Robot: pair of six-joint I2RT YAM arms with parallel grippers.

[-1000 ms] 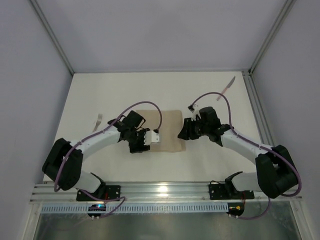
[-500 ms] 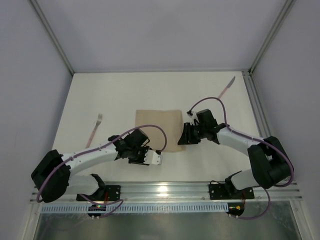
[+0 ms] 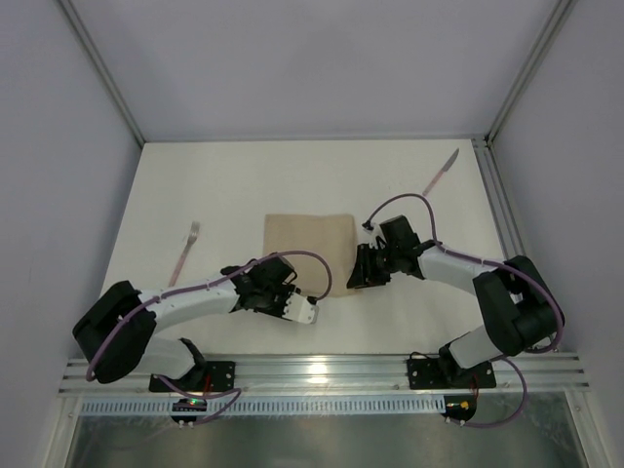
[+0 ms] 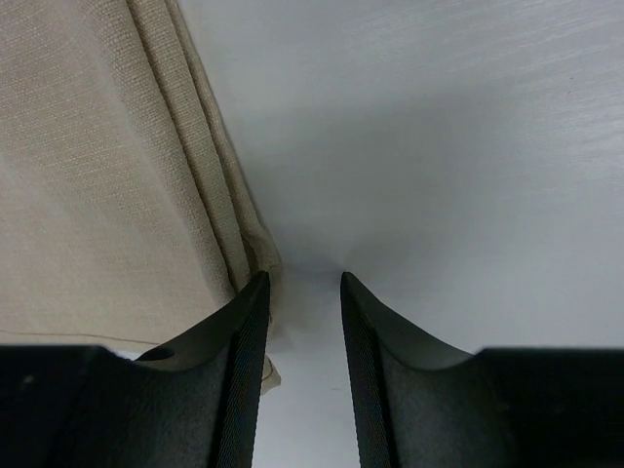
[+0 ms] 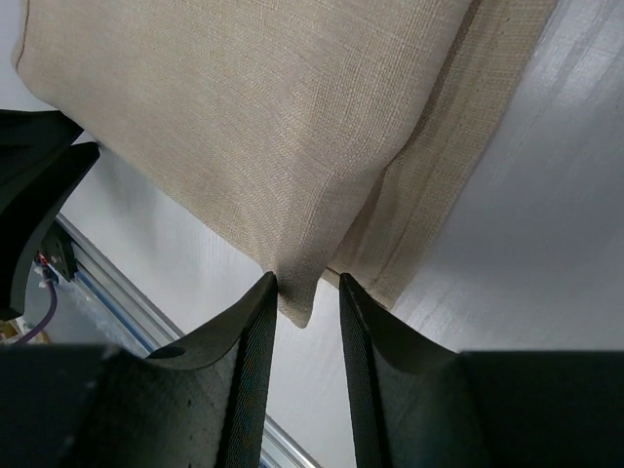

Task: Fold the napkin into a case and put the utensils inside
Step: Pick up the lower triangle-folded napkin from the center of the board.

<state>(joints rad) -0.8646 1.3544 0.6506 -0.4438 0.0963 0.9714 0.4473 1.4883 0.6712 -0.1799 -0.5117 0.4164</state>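
Knife [image 3: 441, 172], fork [image 3: 185, 250] lie apart from napkin [image 3: 307, 251]; right gripper [image 5: 307, 283] is open around corner; left gripper [image 4: 304, 278] jaws narrowly spread.

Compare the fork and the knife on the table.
The fork lies left of the napkin; the knife lies near the far right corner of the table. The fork ends in silvery tines, the knife in a grey blade. Both have pinkish handles, lie slantwise on the table, and neither is held.
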